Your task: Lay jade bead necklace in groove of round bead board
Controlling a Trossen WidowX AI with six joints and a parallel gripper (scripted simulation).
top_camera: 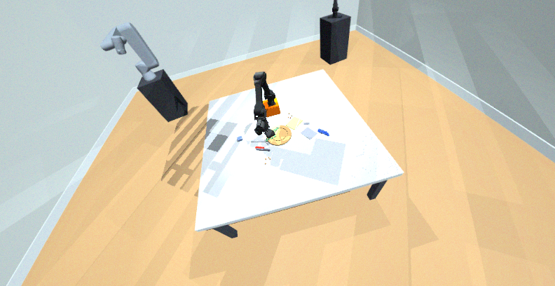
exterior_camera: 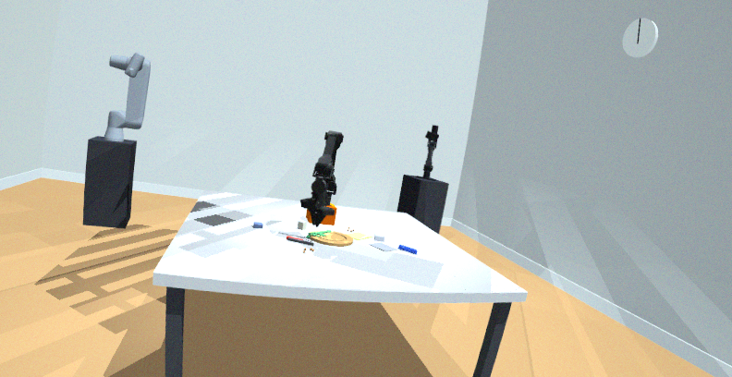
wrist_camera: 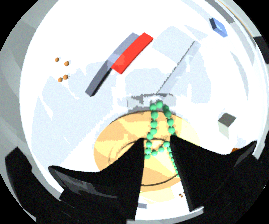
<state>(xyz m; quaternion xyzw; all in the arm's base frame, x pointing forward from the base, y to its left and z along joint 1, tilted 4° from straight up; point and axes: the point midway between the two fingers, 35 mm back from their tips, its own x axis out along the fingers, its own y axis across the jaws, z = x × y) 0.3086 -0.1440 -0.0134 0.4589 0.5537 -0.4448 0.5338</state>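
The round wooden bead board [top_camera: 287, 138] [exterior_camera: 342, 242] [wrist_camera: 106, 145] lies flat on the table with a ring groove in it. The jade bead necklace [exterior_camera: 320, 233] [wrist_camera: 154, 115] is a bunched, narrow green loop across the board's left side in the top and exterior views. In the wrist view one end reaches past the board's rim, and its lower strand runs behind the right finger. My gripper [top_camera: 271, 135] [exterior_camera: 317, 224] [wrist_camera: 157, 140] is above the necklace, partly open, with a gap between the fingertips. Beads show through and below that gap; none is seen gripped. The fingers hide part of the groove.
A red and grey tool [top_camera: 262, 148] [exterior_camera: 299, 240] [wrist_camera: 132, 52] lies near the board, beside a thin rod. A blue block [top_camera: 239, 139] [exterior_camera: 258, 224] [wrist_camera: 218, 26] and a pale cube [exterior_camera: 301, 224] [wrist_camera: 227, 122] stand nearby. An orange block [top_camera: 272, 109] is by the arm's base.
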